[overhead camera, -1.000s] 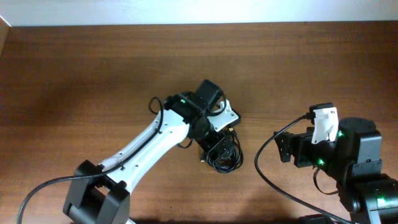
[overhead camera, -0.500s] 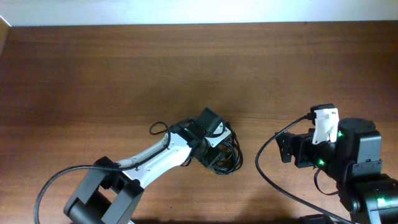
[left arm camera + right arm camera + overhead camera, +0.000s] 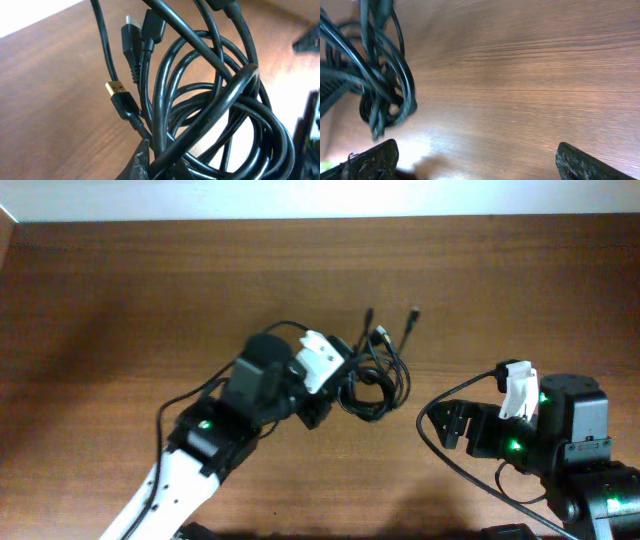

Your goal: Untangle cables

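The cables [image 3: 378, 377] are a knot of thin black loops near the table's middle, with plug ends [image 3: 413, 313] sticking out on the far side. My left gripper [image 3: 337, 392] is shut on the knot's left side. In the left wrist view the cables [image 3: 210, 115] fill the frame and appear lifted off the wood. A gold USB plug [image 3: 115, 89] and two black plugs [image 3: 131, 30] stand out there, and my left gripper [image 3: 170, 170] clamps several strands at the bottom edge. My right gripper [image 3: 477, 160] is wide open over bare wood, with the cables [image 3: 380, 75] at its upper left, apart from it.
The wooden table [image 3: 120, 300] ends at a pale wall strip [image 3: 300, 198] along the far edge. A thicker black arm cable [image 3: 430, 442] loops beside the right arm [image 3: 560, 430].
My left gripper has closed on the cable knot and carried it up and toward the far side, so the plug ends now fan out. The right arm shifted only slightly.
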You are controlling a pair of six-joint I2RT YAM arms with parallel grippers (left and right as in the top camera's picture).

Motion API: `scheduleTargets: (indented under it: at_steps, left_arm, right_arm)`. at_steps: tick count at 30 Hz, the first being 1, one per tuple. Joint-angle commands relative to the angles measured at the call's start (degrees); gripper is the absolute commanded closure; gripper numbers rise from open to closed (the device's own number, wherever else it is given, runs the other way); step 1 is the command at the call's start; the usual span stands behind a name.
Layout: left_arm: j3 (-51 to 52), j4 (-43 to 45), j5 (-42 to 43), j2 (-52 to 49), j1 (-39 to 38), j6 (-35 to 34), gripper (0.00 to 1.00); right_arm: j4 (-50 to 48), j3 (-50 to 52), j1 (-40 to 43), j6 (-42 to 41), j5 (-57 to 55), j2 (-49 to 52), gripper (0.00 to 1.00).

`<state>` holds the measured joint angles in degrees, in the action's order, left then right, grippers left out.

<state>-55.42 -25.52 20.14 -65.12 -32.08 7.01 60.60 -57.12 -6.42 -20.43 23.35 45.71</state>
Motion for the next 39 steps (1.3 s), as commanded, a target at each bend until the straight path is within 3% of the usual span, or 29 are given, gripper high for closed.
scheduleTargets:
  at_steps: [1,4,5,7,15,21,24,30,35,39]
  left_arm:
    - [-1.4,1.7,1.2,3.0,4.0,-11.3,1.00]
    - [-1.4,11.7,13.5,3.0,4.2,-21.4,1.00]
    - [-1.4,17.8,17.3,3.0,4.2,-28.2,1.00]
    - [-1.4,20.0,18.1,3.0,4.1,-33.2,1.00]
    - [-1.4,19.9,22.4,3.0,3.0,-33.3,1.00]
    - [-1.4,20.4,23.7,3.0,-2.7,-33.3,1.00]
    - [-1.4,27.6,29.1,3.4,-2.6,-32.7,1.00]
    - [-1.4,27.8,29.0,7.0,3.5,-29.6,1.00]
    - [-1.4,20.2,29.1,10.1,10.8,-29.2,1.00]
    - [-1.4,21.9,32.4,13.0,11.8,-29.2,1.00]
  right_arm:
    - [-3.8,-0.9,0.1,2.2,11.8,0.0,0.01]
    - [-8.7,-0.9,0.1,0.0,16.1,0.0,0.05]
    - [-9.2,-0.9,0.1,0.0,16.1,0.0,0.05]
    - [-10.4,-0.9,0.1,0.0,16.9,0.0,0.05]
    - [-16.3,-0.9,0.1,-2.4,18.0,0.1,0.05]
    - [-16.5,-0.9,0.1,-2.4,10.8,4.9,0.05]
    - [-16.0,-0.9,0.1,-2.4,9.1,7.5,0.16]
    - [-10.5,-0.9,0.1,-2.4,0.3,6.6,0.16]
    - [-10.2,-0.9,0.1,-2.4,0.0,3.3,0.16]
    - [-9.9,-0.9,0.1,-2.4,1.7,2.1,0.16]
